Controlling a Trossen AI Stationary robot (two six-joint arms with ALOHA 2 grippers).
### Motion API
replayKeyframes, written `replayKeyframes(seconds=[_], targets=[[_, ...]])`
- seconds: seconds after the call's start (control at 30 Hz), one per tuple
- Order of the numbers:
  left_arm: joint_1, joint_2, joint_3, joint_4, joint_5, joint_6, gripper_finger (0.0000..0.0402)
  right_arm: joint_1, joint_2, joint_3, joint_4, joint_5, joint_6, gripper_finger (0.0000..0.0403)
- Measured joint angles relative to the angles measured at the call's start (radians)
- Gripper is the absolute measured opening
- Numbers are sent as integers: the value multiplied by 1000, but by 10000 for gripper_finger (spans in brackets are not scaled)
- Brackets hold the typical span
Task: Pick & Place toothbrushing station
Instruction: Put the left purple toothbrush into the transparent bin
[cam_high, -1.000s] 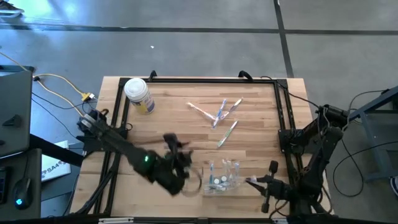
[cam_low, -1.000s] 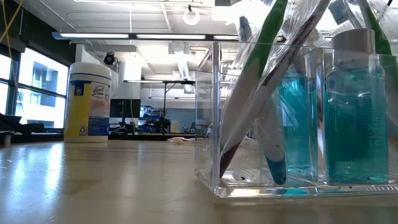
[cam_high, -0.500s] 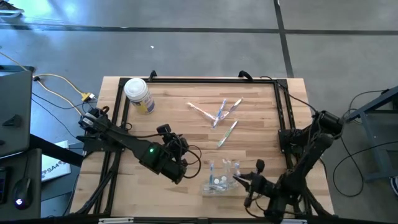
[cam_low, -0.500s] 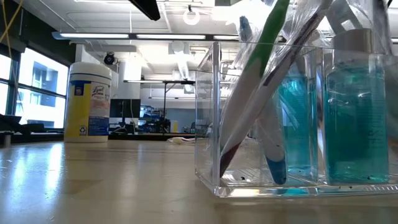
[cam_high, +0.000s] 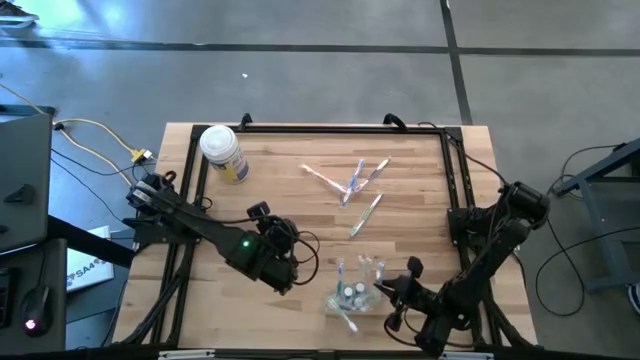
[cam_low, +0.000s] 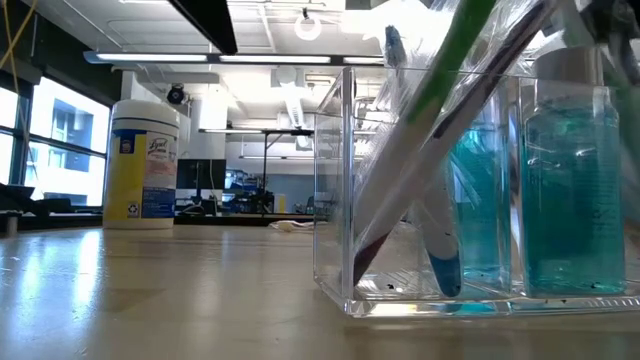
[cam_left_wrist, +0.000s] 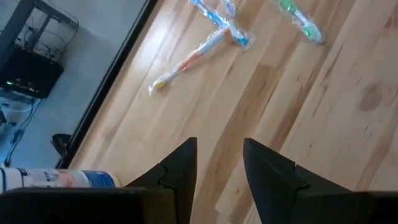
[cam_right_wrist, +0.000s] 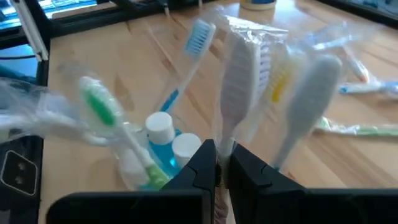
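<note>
The toothbrushing station is a clear holder (cam_high: 355, 290) near the table's front edge. It holds several wrapped toothbrushes (cam_low: 420, 150) and small bottles of blue liquid (cam_low: 575, 180). My right gripper (cam_high: 383, 290) (cam_right_wrist: 217, 149) is at the holder's right side, shut on a white wrapped toothbrush (cam_right_wrist: 239, 74). More wrapped toothbrushes (cam_high: 352, 185) (cam_left_wrist: 205, 40) lie loose on the wood farther back. My left gripper (cam_high: 288, 262) (cam_left_wrist: 217, 146) hovers open to the left of the holder, with nothing between its fingers. My right gripper pinches the white toothbrush by its handle (cam_right_wrist: 222, 138), below the bristle head, between the two fingers. The fingers come from the table's right, slanting down. The brush rises tilted above them among the other brushes. The fingers hide its lower end.
A white-lidded jar with a yellow label (cam_high: 223, 152) (cam_low: 145, 165) stands at the far left of the table. A black frame (cam_high: 320, 128) runs along the table's edges. Bare wood lies between the jar and the loose toothbrushes.
My right gripper has come down and moved toward the table's left, up to the holder. My left gripper has drawn away from the holder toward the far edge. The toothbrushes in the holder have tipped, and one now sticks out toward the near edge.
</note>
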Motion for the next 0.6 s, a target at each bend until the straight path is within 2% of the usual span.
replayKeyframes(seconds=[0.23, 0.47, 0.6], targets=[[0, 0, -31, 29, 11, 8, 129, -12, 1, 0, -21, -43, 42, 13], [0, 0, -31, 35, 142, 156, 129, -39, 1, 0, -17, -109, 56, 28], [0, 0, -31, 40, 216, 162, 129, -43, 1, 0, -16, -146, 56, 43]])
